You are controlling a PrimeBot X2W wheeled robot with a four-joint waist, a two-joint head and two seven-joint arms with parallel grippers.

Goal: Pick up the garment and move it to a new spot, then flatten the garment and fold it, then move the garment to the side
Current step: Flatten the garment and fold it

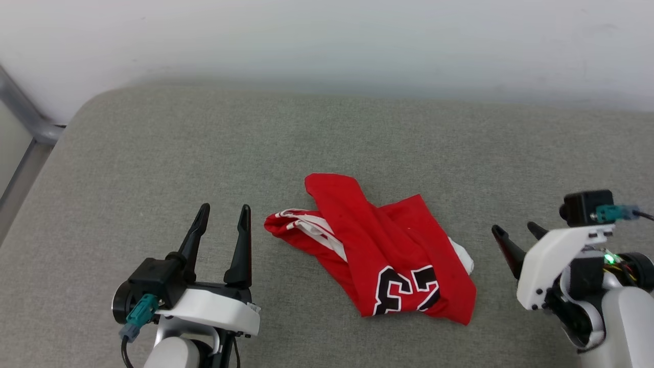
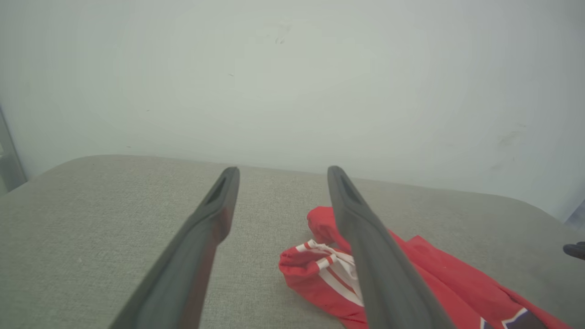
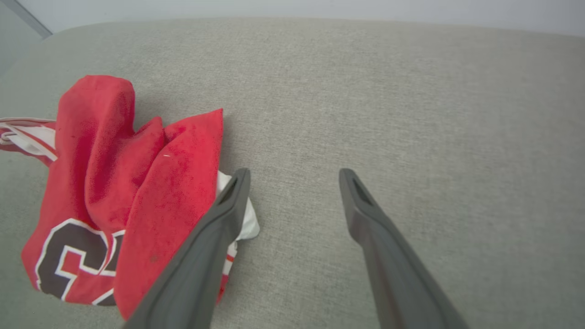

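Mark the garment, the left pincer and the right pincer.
garment [image 1: 393,240]: head view, red cloth at its middle.
left pincer [image 1: 225,208]: head view, midway between its fingertips.
right pincer [image 1: 513,227]: head view, midway between its fingertips.

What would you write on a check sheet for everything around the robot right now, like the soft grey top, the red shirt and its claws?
Surface: grey fabric pad, rounded corner at the far left.
Job's things: garment, a red jersey crumpled in a heap, with white-outlined black numerals showing and striped white trim at its left end; not yet flattened or folded.
Clutter: nothing seen.
Grippers: left gripper open and empty, left of the garment and apart from it; right gripper open and empty, to its right and apart from it.
Cables: teal plug with dark cable at the left wrist; second teal plug at the right wrist camera.
Surroundings: pale wall behind; grey metal bar at the far left.
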